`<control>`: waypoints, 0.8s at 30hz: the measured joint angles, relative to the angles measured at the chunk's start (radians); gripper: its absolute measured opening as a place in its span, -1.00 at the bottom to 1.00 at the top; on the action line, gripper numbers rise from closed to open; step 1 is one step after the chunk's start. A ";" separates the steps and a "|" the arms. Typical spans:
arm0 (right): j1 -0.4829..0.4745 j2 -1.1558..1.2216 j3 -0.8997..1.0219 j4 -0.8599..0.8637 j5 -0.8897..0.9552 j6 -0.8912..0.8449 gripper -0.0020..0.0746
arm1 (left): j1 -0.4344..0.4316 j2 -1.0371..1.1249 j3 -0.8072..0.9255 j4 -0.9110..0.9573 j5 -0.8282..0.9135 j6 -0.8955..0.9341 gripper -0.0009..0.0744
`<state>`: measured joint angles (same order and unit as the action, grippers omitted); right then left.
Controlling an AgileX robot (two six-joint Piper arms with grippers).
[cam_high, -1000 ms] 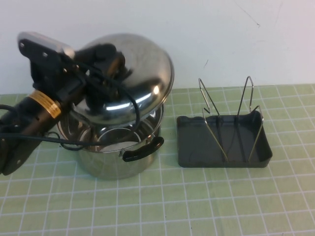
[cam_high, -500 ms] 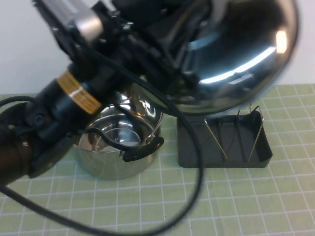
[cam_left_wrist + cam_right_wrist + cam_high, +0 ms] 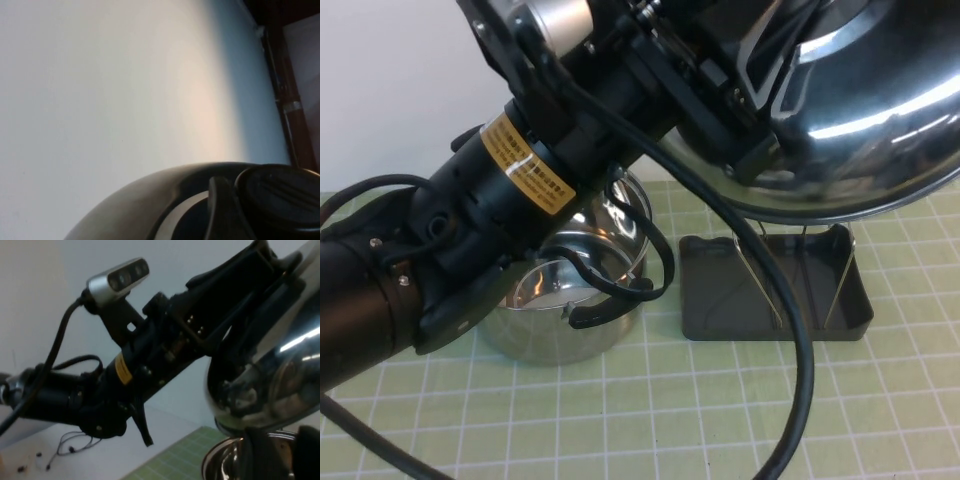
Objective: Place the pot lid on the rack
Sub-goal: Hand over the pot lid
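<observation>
My left gripper [image 3: 752, 105] is shut on the black knob [image 3: 282, 200] of the shiny steel pot lid [image 3: 880, 130]. It holds the lid tilted, high in the air and close to the high camera, over the rack. The rack's wire loops [image 3: 763, 285] stand in the dark grey tray [image 3: 715, 300] on the right of the mat, partly hidden by the lid. The lid also shows in the left wrist view [image 3: 145, 207] and in the right wrist view [image 3: 280, 385]. My right gripper [image 3: 282, 460] shows only in its own view, open and empty, facing the pot.
The deep steel pot [image 3: 565, 305] with black handles stands uncovered left of the tray, also in the right wrist view [image 3: 222, 462]. My left arm [image 3: 470, 230] and its cable cross above it. A white wall lies behind the green gridded mat [image 3: 650, 420].
My left gripper has lifted the lid off the pot and carried it up and to the right, from above the pot to above the rack. The pot and rack have not moved.
</observation>
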<state>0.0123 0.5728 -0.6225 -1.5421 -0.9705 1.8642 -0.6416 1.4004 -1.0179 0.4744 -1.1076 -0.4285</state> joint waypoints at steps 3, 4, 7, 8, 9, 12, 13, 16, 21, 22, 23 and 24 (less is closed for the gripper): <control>0.000 0.000 0.000 0.041 0.046 0.072 -0.07 | 0.000 0.000 0.000 0.004 0.000 -0.013 -0.09; 0.000 0.000 0.000 0.053 0.066 0.101 0.08 | 0.000 0.000 0.000 0.006 0.000 -0.017 -0.09; 0.000 0.002 0.000 0.108 0.143 0.160 0.46 | 0.000 0.000 0.000 0.008 0.000 -0.032 -0.09; 0.000 0.009 0.000 0.135 0.157 0.167 0.52 | 0.000 0.000 0.000 0.008 0.000 -0.041 -0.09; 0.000 0.017 -0.002 0.165 0.164 0.172 0.57 | 0.000 0.000 0.000 0.010 0.000 -0.057 -0.09; 0.000 0.060 -0.002 0.242 0.157 0.177 0.62 | 0.000 0.000 0.000 0.015 0.000 -0.107 -0.09; 0.000 0.075 -0.002 0.258 0.148 0.177 0.63 | 0.000 0.000 0.000 0.015 -0.002 -0.112 -0.08; 0.000 0.131 -0.003 0.312 0.103 0.179 0.64 | 0.000 0.000 -0.001 0.029 -0.004 -0.135 -0.10; 0.000 0.248 -0.003 0.424 -0.045 0.129 0.61 | 0.000 0.000 -0.002 0.099 -0.004 -0.163 -0.10; 0.000 0.265 -0.003 0.442 -0.070 0.111 0.58 | 0.000 0.000 -0.002 0.117 -0.004 -0.167 -0.10; 0.000 0.284 -0.003 0.459 -0.096 0.090 0.52 | 0.000 0.000 -0.002 0.131 -0.004 -0.172 -0.10; 0.000 0.302 -0.003 0.476 -0.127 0.061 0.42 | 0.000 0.000 -0.002 0.149 0.000 -0.174 -0.10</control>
<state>0.0123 0.8750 -0.6255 -1.0658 -1.0977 1.9250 -0.6416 1.4004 -1.0202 0.6235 -1.1077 -0.6021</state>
